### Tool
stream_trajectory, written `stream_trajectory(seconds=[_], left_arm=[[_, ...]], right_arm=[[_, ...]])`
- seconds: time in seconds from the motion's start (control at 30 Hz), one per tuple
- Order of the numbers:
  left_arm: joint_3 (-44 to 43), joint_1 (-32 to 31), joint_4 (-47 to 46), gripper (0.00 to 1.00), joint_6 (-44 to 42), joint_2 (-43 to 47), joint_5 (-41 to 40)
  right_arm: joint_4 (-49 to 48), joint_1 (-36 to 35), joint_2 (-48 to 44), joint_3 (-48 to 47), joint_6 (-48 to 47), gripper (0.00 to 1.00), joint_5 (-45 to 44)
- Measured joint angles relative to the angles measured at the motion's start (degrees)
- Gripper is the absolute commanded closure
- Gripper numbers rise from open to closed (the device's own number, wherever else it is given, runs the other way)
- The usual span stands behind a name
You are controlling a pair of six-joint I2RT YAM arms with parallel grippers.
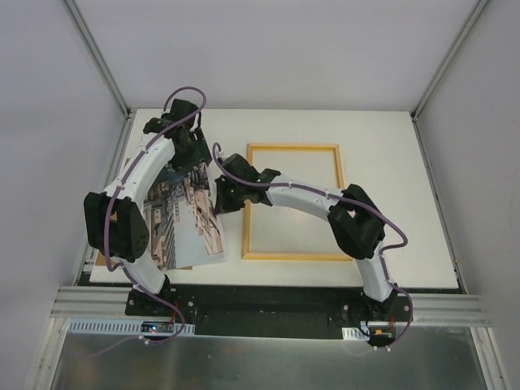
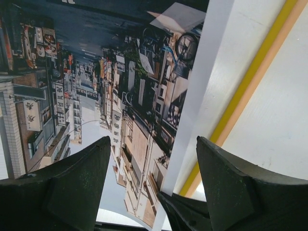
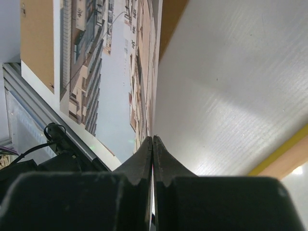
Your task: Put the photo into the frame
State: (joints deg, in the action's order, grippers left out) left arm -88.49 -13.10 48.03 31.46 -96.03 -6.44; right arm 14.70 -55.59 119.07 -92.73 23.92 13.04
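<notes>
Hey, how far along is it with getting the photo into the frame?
Done: the right pincer is shut on one edge of the photo, apparently tilting that side up off the brown backing board. In hand: the left pincer hangs open over the photo's far end. Left: the frame lies empty beside it, so the photo must be carried over and laid inside.

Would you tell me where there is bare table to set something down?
Free: the table right of the frame, and the band behind it along the far edge. Crowded: the left side, where left gripper and right gripper are at the photo.
</notes>
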Motion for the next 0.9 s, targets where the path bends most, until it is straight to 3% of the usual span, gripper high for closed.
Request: stream_trajectory(seconds=[0.9], left_arm=[[-9.01,-3.17,1.9,0.24,0.76,-1.25,9.05]], right_arm=[[14.34,0.09,-8.24,-2.54,-8.02,0.99,-11.85]])
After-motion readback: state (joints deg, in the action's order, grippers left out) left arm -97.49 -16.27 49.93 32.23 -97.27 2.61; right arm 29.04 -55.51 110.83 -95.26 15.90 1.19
